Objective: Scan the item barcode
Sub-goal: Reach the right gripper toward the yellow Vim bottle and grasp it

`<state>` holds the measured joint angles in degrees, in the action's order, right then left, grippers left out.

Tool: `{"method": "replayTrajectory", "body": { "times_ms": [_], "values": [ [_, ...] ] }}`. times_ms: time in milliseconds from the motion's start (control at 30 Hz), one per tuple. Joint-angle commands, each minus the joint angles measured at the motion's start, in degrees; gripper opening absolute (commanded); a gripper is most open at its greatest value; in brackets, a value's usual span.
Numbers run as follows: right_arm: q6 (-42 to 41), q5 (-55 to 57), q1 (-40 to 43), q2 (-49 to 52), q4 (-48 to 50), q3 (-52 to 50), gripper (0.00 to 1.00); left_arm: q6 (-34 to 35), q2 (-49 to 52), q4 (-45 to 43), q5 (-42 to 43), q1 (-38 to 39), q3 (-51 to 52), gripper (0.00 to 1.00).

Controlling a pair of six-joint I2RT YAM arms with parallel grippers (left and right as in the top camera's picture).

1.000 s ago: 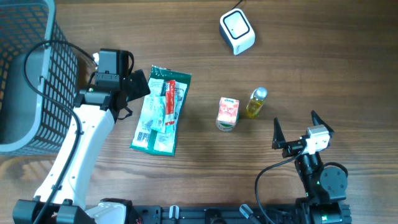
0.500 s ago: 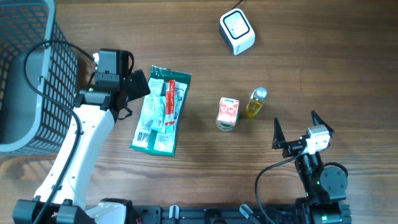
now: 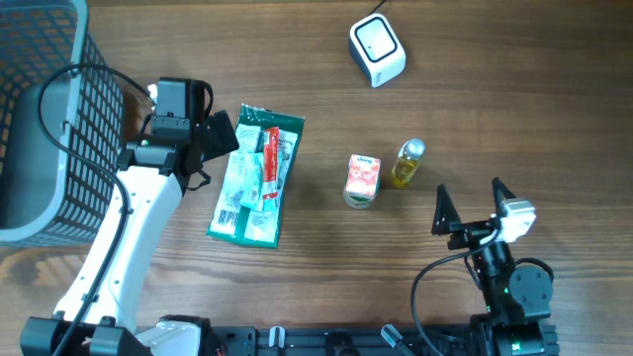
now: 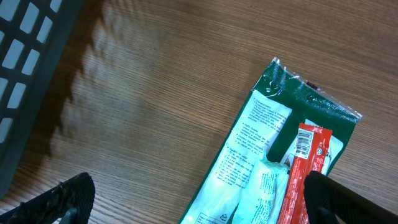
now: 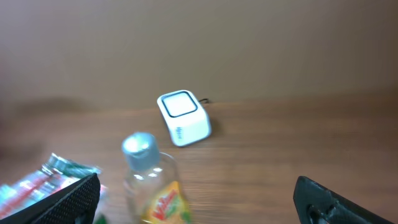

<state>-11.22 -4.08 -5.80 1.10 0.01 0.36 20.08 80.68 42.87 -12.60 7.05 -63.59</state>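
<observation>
Green packet (image 3: 249, 193) lies flat on the wooden table (image 3: 495, 99), left of centre, with its printed label side up. A red stick pack (image 3: 269, 163) rests on top of it, and in the left wrist view a small barcode shows near the stick's upper end (image 4: 305, 168). The left gripper (image 3: 220, 133) sits just beside the packet's upper left edge. Its jaws are spread wide and hold nothing.

To the right of the packet stand a small pink-and-white carton (image 3: 362, 180) and a little bottle of yellow liquid with a silver cap (image 3: 406, 163). They are close together but apart. A white cube-shaped scanner (image 3: 377, 49) sits well beyond them toward the far edge, with its cable running off the table.

The right gripper (image 3: 473, 203) is near the front edge, just beside the bottle on its near right. Its fingers stand wide apart and it is empty.

A grey slotted plastic basket (image 3: 74, 89) fills the far left corner. A grey shape (image 3: 25, 158) shows inside it, but what it is cannot be told.
</observation>
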Motion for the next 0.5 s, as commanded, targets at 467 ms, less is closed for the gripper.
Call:
{"method": "replayTrajectory", "body": {
  "times_ms": [467],
  "values": [
    [-8.8, -9.6, 0.0, 10.6, -25.5, 39.0, 1.0, -0.1, 0.2, -0.1, -0.7, -0.2, -0.4, 1.0]
  ]
}}
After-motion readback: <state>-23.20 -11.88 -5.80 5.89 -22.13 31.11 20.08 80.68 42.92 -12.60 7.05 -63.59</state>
